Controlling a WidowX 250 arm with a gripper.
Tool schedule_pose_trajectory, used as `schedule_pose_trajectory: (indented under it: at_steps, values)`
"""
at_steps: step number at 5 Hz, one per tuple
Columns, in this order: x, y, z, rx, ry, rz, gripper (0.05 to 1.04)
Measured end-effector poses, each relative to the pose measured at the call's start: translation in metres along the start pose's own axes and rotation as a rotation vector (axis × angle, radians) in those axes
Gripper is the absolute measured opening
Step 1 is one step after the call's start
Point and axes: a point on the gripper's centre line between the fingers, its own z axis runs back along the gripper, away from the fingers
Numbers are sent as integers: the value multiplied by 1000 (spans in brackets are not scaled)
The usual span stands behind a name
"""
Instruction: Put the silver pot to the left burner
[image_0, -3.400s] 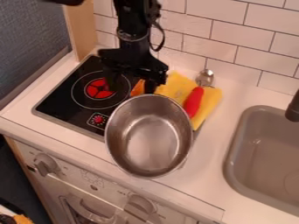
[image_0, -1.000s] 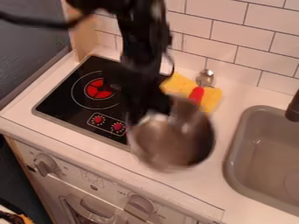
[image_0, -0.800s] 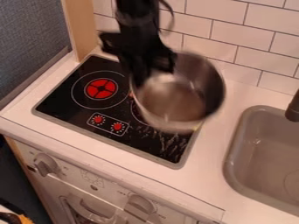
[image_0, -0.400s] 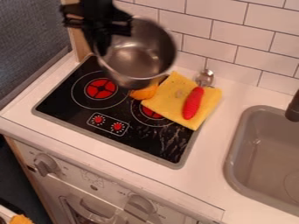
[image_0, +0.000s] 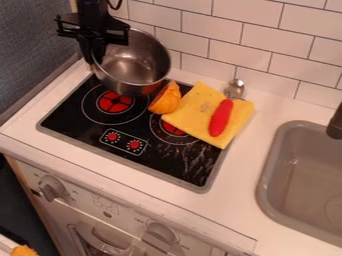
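The gripper (image_0: 92, 55) hangs over the far left of the stove (image_0: 83, 137), pinched shut on the left side of the silver pot's rim. The silver pot (image_0: 137, 70) hides the back edge of the left burner (image_0: 115, 101), whose red centre shows in front; I can't tell whether its base touches down. Right up by the pot sits an orange, ridged piece (image_0: 165, 99), leaning toward the yellow cloth (image_0: 194, 117). That cloth hides part of the right burner (image_0: 175, 131) and bears a red, ridged thing (image_0: 220, 119), with a metal spoon's bowl (image_0: 234, 89) behind. The sink (image_0: 304, 185) and dark tap (image_0: 336, 125) run out of sight at the right.
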Motion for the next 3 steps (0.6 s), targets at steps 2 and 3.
schedule_pose_trajectory:
  at_steps: [2,3]
  values:
    - [11,7,-27,22,39,51,119]
    - [8,2,-36,-11,69,35,296]
